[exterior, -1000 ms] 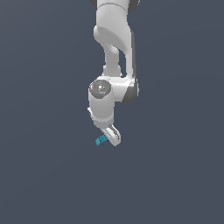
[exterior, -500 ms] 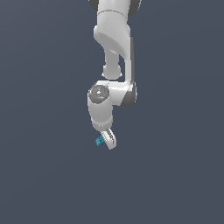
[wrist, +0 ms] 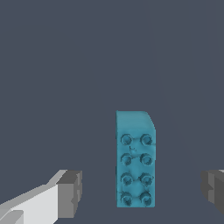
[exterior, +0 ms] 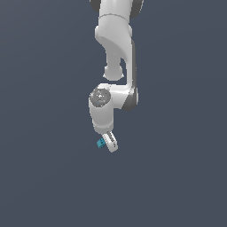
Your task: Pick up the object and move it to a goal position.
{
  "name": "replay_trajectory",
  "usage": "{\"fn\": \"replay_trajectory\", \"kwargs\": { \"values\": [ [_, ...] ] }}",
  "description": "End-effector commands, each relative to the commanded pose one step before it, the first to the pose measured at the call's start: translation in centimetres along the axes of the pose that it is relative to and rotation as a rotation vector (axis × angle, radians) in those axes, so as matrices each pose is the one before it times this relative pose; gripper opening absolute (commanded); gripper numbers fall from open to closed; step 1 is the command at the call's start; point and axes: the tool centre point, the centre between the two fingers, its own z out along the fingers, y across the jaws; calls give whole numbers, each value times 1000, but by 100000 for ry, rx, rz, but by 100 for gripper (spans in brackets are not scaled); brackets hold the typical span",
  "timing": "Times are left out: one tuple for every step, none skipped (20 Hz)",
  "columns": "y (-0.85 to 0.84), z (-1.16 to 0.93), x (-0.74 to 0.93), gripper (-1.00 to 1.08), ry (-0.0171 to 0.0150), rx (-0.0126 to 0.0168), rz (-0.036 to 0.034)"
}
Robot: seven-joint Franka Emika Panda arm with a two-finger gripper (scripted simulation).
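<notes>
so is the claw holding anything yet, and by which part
Nothing is held. In the wrist view the small teal-blue studded rectangular brick lies between the open claw's grey finger pads, with clear gaps on both sides.

The table [exterior: 48, 177] is one plain dark slate-grey surface, filling both views without an edge or mark. One thing lies on it: a small teal-blue brick [wrist: 135, 159], studs up, flat on the grey between the parted fingers of the claw [wrist: 142, 190], touching neither.
</notes>
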Motion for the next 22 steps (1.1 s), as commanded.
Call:
{"fn": "replay_trajectory", "kwargs": {
  "values": [
    [79,1062,-23,100,-63,-121,128],
    [22,567,-5,100,-1,1,69],
    [22,606,-8,100,-1,1,69],
    [13,532,-12,100,0,0,49],
    [10,448,-2,100,0,1,49],
    [4,364,8,100,1,1,49],
    [-18,281,-7,100,0,0,0],
    [-25,199,5,100,0,0,0],
    [-31,118,15,100,0,0,0],
    [-31,47,21,100,0,0,0],
    [-13,6,10,100,0,0,0],
    [0,0,0,-100,0,0,0],
    [0,0,0,-100,0,0,0],
    [0,0,0,-100,0,0,0],
    [0,0,0,-100,0,0,0],
    [0,0,0,-100,0,0,0],
    [0,0,0,-100,0,0,0],
    [0,0,0,-100,0,0,0],
    [0,0,0,-100,0,0,0],
    [0,0,0,-100,0,0,0],
    [0,0,0,-100,0,0,0],
    [-9,-4,-5,-100,0,0,0]
  ]
}}
